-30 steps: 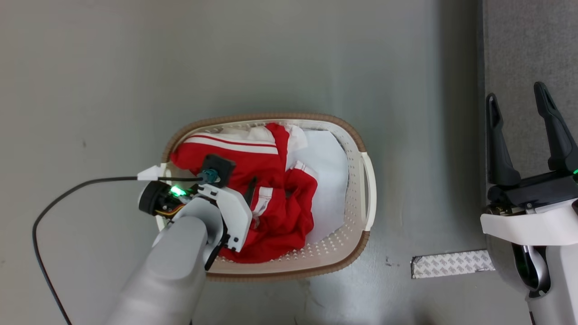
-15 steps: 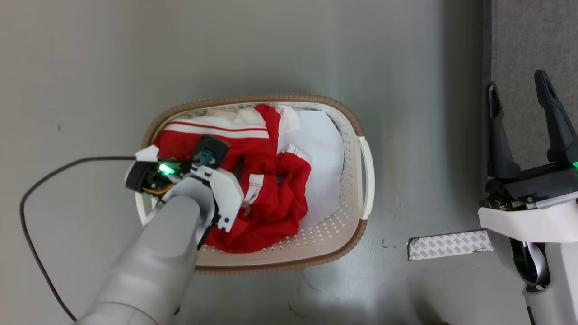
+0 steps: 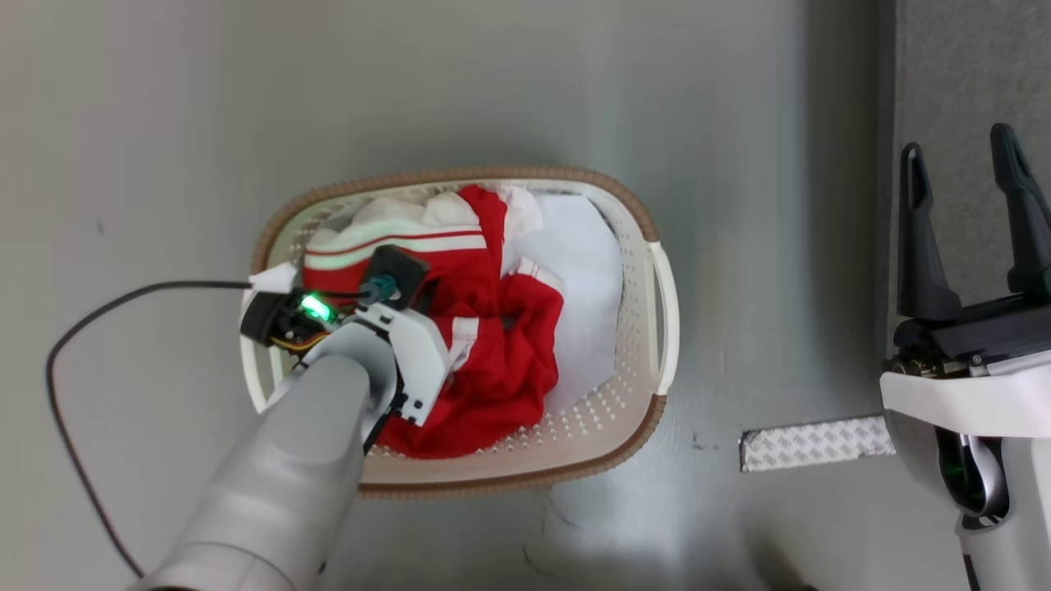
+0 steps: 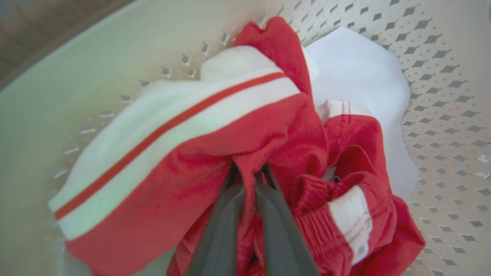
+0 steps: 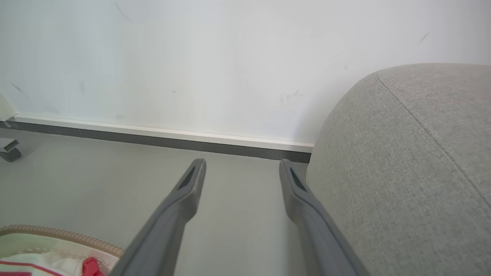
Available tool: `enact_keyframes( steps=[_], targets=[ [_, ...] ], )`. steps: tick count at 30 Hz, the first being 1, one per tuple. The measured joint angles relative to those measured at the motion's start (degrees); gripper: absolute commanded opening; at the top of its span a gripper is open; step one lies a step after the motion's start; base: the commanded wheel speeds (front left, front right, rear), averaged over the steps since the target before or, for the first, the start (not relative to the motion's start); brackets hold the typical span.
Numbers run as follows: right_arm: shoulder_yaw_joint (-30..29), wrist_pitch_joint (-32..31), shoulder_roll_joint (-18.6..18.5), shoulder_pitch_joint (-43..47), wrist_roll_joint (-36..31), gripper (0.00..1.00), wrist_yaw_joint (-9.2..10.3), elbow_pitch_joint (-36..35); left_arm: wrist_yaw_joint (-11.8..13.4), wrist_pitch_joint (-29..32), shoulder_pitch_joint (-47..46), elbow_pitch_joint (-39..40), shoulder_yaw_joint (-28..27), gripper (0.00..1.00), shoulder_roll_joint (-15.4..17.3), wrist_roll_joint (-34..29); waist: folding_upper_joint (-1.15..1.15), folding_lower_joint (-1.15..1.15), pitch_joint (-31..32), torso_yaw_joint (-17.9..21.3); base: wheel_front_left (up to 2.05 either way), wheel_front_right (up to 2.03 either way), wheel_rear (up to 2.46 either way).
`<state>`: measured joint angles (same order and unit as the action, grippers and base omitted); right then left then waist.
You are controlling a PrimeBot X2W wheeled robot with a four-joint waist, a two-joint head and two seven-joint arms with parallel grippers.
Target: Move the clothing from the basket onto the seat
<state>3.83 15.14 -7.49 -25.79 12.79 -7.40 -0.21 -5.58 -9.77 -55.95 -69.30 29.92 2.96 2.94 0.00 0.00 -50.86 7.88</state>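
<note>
Clothing [image 4: 268, 126] pinched by left pincer [image 4: 247, 170] in basket [image 3: 460, 174]; right pincer [image 3: 959, 148] spread beside seat [image 5: 414, 161] edge.

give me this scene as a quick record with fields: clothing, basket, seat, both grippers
clothing: red sports garment with white stripes, crumpled inside the basket
basket: oval cream perforated plastic laundry basket with brown rim, on the grey floor
also in basket: flat white sheet, partly under the garment
seat: large light-grey fabric seat, on the robot's right
left arm: left gripper shut on a fold of the garment
right arm: right gripper open, holding nothing
progress: garment not yet on seat
</note>
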Motion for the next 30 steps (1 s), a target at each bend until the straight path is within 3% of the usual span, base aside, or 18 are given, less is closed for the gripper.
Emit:
enact_keyframes(
  steps=[9, 17, 25, 30],
  targets=[
    [-0.5, 0.0, 0.6, 1.6, 1.0, 1.0, 0.0, 3.0, -1.1, -3.6, 5.0, 2.3, -0.2, 0.0, -0.1, 4.7, 0.0, 0.0, 6.6, -0.7, 0.0, 0.0, 0.0],
    [-1.7, 0.0, 0.6, 7.1, 1.4, 1.0, 0.0, 7.1, -1.3, -5.0, 13.9, 11.8, -1.7, 0.0, -0.2, 9.5, 0.0, 0.0, 17.2, -2.4, 0.0, 0.0, 0.0],
    [-1.3, 0.0, 1.0, 11.4, 1.5, 1.0, 0.0, 10.1, 0.6, -5.3, 24.6, 25.6, -4.1, 0.0, 2.7, 12.8, 0.0, -0.01, 27.5, -4.2, 0.0, 0.0, 0.0],
    [-1.0, 0.0, 1.3, 14.0, 1.5, 1.0, 0.0, 11.5, 3.6, -4.0, 31.6, 37.1, -5.9, 0.0, 5.1, 14.1, 0.0, -0.02, 33.2, -5.0, 0.0, 0.0, 0.0]
  ],
)
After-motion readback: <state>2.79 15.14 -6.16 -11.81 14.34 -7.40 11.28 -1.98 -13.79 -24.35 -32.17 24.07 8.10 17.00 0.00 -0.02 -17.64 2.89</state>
